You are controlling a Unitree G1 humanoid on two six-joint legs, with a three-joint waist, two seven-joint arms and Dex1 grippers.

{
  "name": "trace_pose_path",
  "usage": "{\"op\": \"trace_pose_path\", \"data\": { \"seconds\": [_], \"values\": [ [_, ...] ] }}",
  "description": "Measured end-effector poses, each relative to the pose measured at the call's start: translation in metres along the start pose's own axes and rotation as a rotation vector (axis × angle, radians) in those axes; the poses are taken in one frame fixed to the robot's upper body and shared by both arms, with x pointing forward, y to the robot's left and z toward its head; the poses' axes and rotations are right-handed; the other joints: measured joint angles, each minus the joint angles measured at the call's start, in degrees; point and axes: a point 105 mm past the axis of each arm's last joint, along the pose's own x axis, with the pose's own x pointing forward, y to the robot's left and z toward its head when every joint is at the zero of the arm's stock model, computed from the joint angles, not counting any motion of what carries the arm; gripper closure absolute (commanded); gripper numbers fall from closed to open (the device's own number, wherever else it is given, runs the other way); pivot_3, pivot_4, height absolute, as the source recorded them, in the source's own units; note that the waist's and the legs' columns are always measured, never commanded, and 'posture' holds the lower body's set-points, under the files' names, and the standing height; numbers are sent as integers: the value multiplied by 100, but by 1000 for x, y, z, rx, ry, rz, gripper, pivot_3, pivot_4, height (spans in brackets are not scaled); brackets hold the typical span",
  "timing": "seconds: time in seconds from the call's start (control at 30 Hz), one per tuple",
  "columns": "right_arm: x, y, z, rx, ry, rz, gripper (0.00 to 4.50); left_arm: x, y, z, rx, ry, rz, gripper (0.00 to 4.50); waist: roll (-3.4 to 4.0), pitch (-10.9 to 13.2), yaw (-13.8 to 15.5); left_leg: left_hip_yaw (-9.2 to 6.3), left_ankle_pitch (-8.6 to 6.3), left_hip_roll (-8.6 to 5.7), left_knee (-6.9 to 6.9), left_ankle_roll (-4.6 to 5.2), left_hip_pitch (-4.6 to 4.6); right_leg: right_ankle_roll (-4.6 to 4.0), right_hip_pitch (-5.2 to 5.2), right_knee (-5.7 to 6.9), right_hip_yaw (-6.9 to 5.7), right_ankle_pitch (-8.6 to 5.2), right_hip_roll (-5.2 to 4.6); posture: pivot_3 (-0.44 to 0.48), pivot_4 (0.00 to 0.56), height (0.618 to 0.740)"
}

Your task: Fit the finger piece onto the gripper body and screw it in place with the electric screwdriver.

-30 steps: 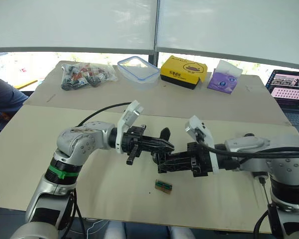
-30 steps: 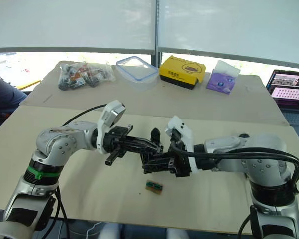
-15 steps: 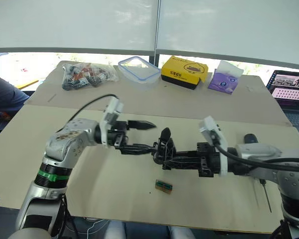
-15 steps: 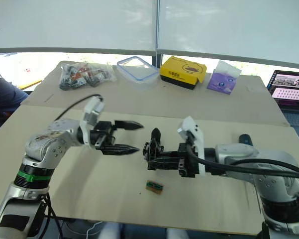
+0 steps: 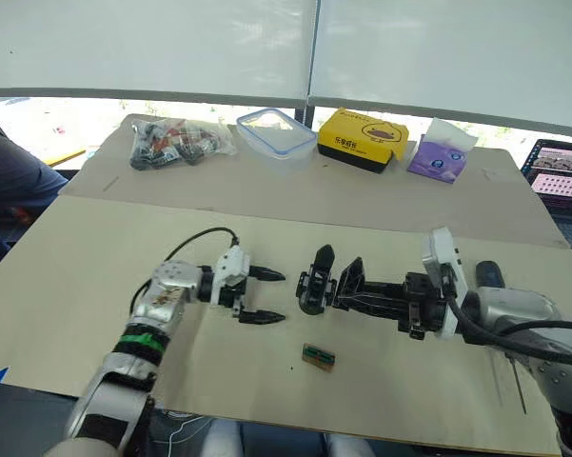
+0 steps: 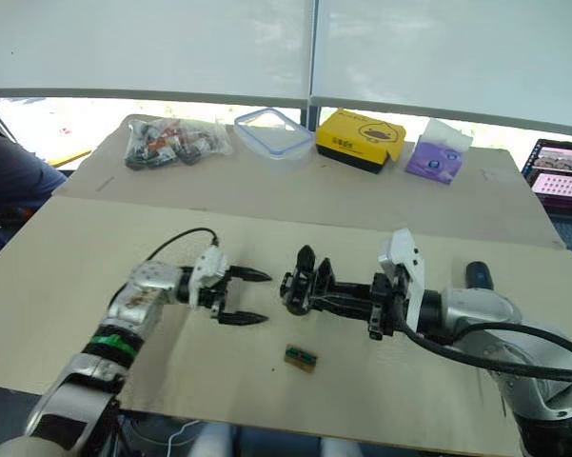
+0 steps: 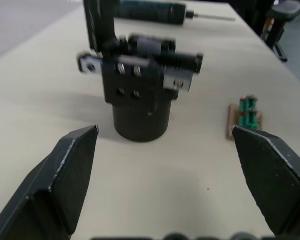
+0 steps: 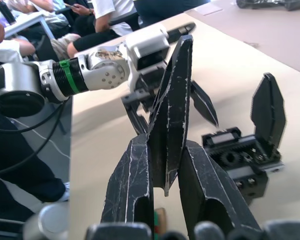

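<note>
Finger piece clamped between right gripper fingers, long axis roughly upright, standing above fingertips. Gripper body stands on table on round base, own pointed finger up, just beside right gripper tips, between both grippers. Left gripper spread wide, empty, tips aimed at gripper body, near but apart. Small green-brown block on table nearer front edge. Electric screwdriver lies behind right forearm; its bit points toward the front edge.
</note>
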Motion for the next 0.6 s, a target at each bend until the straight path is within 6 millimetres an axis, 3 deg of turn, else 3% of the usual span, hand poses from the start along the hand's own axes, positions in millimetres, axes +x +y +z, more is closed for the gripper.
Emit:
{"op": "trace_pose_path", "data": {
  "seconds": [0.2, 0.6],
  "values": [
    [1, 1, -1, -38, -30, 6, 4160, 27, 5, -8, -3, 19, -9, 0, 0, 0, -29, -5, 0, 0, 5, 0, 5, 1, -6, 36, 1, -9, 6, 0, 150, 740],
    [0, 7, -15, -18, -3, -6, 4162, 45, 3, -11, -17, 40, -53, 0, 1, -1, -17, -16, 1, -1, 17, -1, 9, 2, 1, 51, -3, -11, 9, 0, 150, 740]
  ]
}}
